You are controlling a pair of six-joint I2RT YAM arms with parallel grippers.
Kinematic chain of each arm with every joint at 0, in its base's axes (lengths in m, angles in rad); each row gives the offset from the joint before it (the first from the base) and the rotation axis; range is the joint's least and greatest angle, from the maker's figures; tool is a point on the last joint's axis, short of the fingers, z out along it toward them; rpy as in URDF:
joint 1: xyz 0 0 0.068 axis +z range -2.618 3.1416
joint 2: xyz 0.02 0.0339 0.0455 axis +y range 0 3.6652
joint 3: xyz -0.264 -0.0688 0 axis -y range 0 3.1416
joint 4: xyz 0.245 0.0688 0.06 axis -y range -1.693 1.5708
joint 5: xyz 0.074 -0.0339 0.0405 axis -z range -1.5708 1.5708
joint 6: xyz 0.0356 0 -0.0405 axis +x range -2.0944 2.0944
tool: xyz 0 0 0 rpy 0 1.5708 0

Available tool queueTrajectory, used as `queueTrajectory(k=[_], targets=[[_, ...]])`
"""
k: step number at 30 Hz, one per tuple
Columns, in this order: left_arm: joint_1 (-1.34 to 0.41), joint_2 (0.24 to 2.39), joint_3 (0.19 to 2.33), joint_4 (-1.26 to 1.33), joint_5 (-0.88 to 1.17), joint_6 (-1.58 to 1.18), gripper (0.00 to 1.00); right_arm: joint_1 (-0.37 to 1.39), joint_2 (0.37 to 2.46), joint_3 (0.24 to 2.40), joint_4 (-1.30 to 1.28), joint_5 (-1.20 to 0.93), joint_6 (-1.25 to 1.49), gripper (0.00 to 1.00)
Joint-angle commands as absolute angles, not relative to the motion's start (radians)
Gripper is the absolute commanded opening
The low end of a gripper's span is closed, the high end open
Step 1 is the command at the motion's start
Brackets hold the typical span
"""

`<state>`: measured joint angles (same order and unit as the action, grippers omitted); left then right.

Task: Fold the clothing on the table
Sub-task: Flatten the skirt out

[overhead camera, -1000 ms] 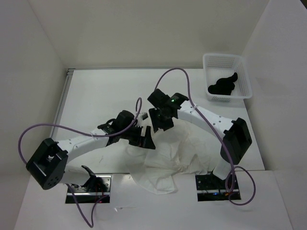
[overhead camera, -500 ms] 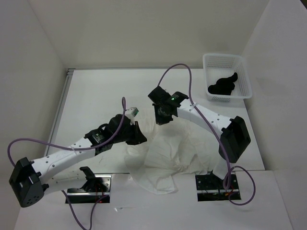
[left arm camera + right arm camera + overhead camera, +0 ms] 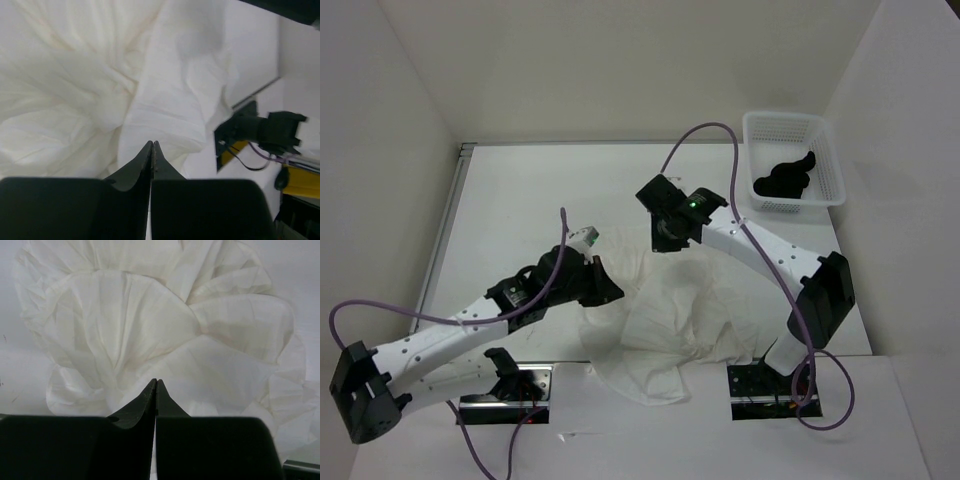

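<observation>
The clothing (image 3: pixel 670 320), a thin white wrinkled garment, lies crumpled on the table (image 3: pixel 520 190) in front of the arm bases. My left gripper (image 3: pixel 612 292) sits at its left edge. In the left wrist view the left gripper (image 3: pixel 152 143) is shut tip to tip above the clothing (image 3: pixel 75 75). My right gripper (image 3: pixel 665 245) is at the garment's far edge. In the right wrist view the right gripper (image 3: pixel 156 381) is shut above the clothing (image 3: pixel 125 315), whose creases fan out from the tips.
A white mesh basket (image 3: pixel 750 125) with a black cloth lump (image 3: pixel 783 180) inside stands at the far right. Purple cables arc over both arms. The arms' base plates (image 3: pixel 760 385) are at the near edge, and the left wrist view shows a black mount (image 3: pixel 260 130).
Both grippers have shut above the garment's edges. The left arm has risen above the cloth's left edge. The right gripper has shifted slightly right and farther back.
</observation>
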<state>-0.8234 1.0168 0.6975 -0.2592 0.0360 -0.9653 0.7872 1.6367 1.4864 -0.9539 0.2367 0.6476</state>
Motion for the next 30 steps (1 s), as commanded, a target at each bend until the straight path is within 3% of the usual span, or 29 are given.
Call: queueTrajectory(k=[1,6,7,9,12,18,24,30], targets=[[-0.827,0.879,0.628,-0.076,0.133,-0.908,0.00,0.782,1.566,1.503,-0.994,0.290,0.684,0.02],[-0.827,0.884,0.637,-0.054,0.140,-0.879,0.00,0.782,1.557,1.493,-1.006,0.308,0.693,0.00],[-0.827,0.874,0.647,-0.073,0.130,-0.867,0.04,0.782,1.557,1.493,-1.006,0.308,0.693,0.00],[-0.827,0.864,0.632,-0.043,0.130,-0.867,0.34,0.782,1.557,1.493,-1.015,0.328,0.693,0.00],[-0.827,0.939,0.702,-0.200,0.003,-0.885,0.50,0.782,1.548,1.493,-1.025,0.341,0.693,0.00],[-0.857,1.205,0.738,-0.307,-0.058,-0.859,0.50,0.773,1.539,1.456,-1.006,0.336,0.693,0.00],[-0.913,1.288,0.779,-0.383,-0.230,-0.848,0.45,0.773,1.529,1.427,-1.006,0.327,0.693,0.00],[-0.922,1.299,0.733,-0.364,-0.244,-0.882,0.45,0.752,1.511,1.405,-1.015,0.327,0.693,0.00]])
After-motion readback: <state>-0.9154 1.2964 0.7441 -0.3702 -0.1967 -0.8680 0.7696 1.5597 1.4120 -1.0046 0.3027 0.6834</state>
